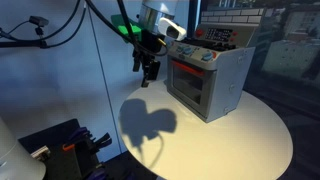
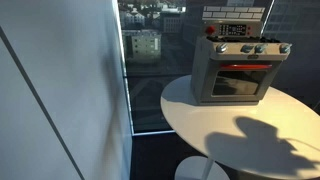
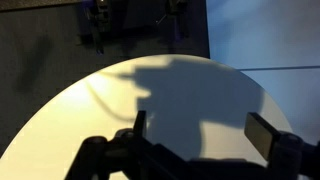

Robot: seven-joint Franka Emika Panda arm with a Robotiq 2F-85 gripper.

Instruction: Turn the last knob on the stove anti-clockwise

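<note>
The stove (image 1: 208,82) is a small grey-silver toy oven with a red door handle, pale knobs (image 1: 193,54) and a dark-windowed door. It stands on the round white table (image 1: 230,145), and it shows in both exterior views (image 2: 238,70), with its row of knobs (image 2: 252,48) along the top front. My gripper (image 1: 149,72) hangs in the air beside the stove's knob end, apart from it. In the wrist view the two fingers (image 3: 200,135) are spread wide over the bare tabletop with nothing between them. The stove is out of the wrist view.
The table edge (image 3: 60,95) curves round in the wrist view, with dark equipment beyond it (image 3: 130,25). A pale wall panel (image 2: 60,90) stands beside the table. Black gear (image 1: 70,145) sits low by the table. My arm casts a large shadow on the table (image 1: 150,122).
</note>
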